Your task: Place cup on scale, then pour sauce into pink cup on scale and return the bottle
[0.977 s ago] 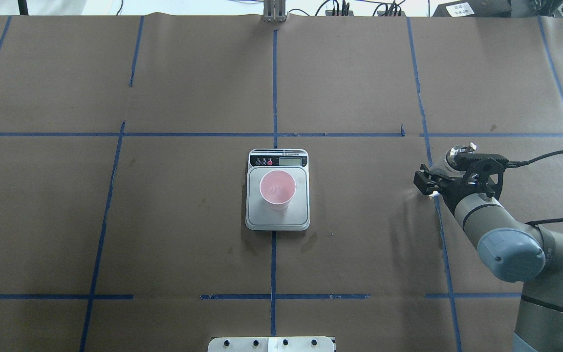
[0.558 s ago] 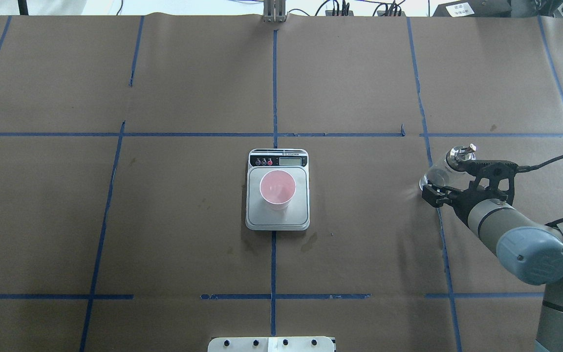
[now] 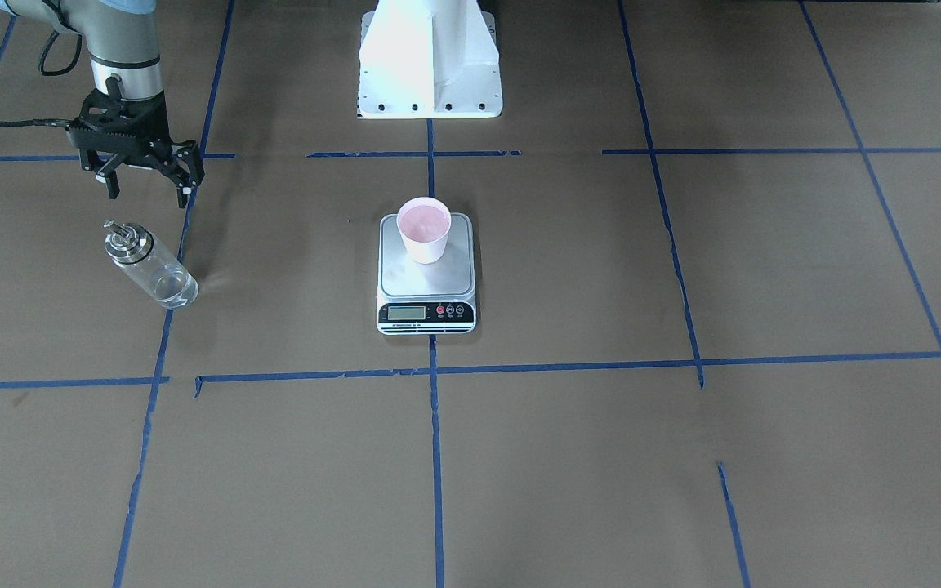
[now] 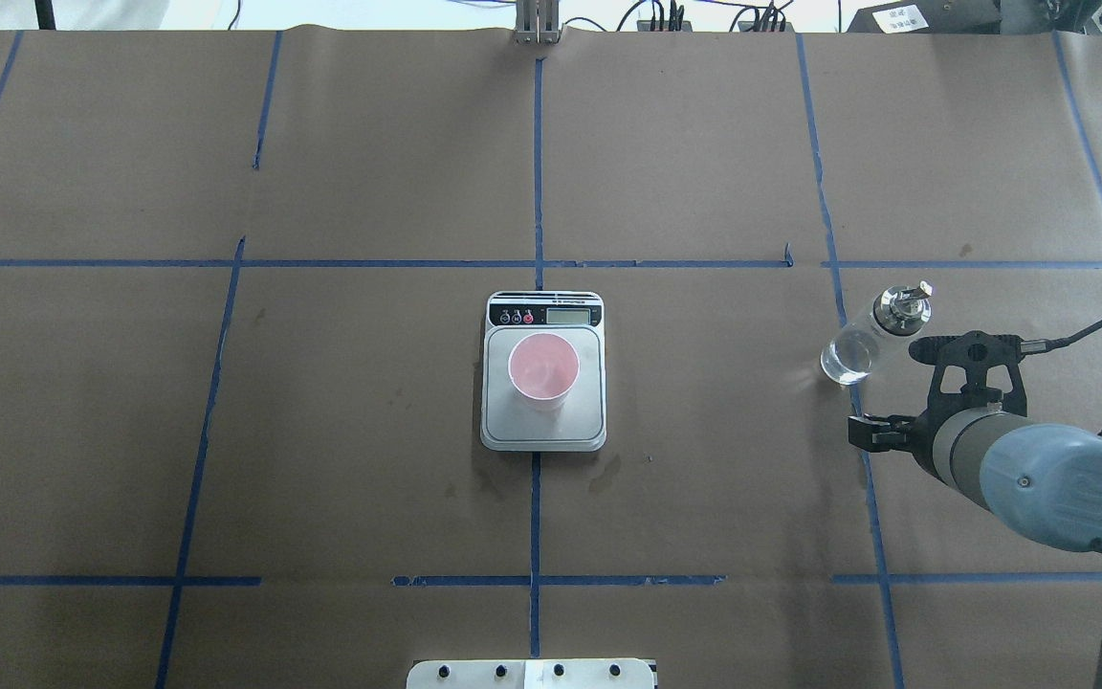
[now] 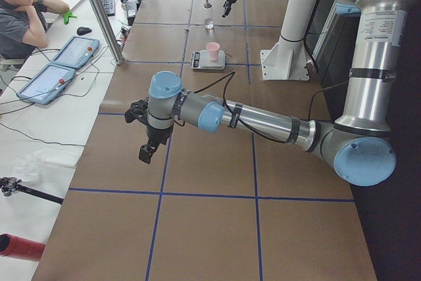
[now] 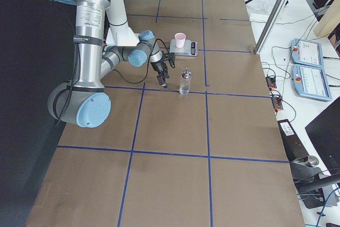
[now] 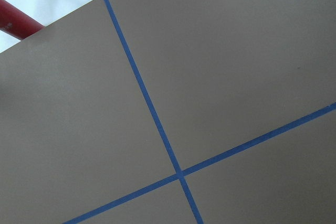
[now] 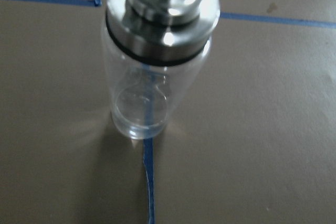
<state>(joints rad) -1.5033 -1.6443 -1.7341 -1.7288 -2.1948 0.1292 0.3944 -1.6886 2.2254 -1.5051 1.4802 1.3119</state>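
Observation:
The pale pink cup stands upright on the grey platform of the white scale at the table's middle. The clear glass bottle with metal collar and spout stands upright on a blue tape line, free of any grip. It fills the right wrist view. My right gripper is open and empty, a short way back from the bottle on the robot's side. My left gripper shows only in the exterior left view, far off over bare table; it is open and empty.
Brown paper with blue tape lines covers the table. The white robot base stands behind the scale. An operator sits at a desk beyond the table's far edge. A red object lies past the table's edge near my left arm.
My right gripper has drawn back from around the bottle toward the robot, leaving the bottle standing alone. The cup and scale have not moved.

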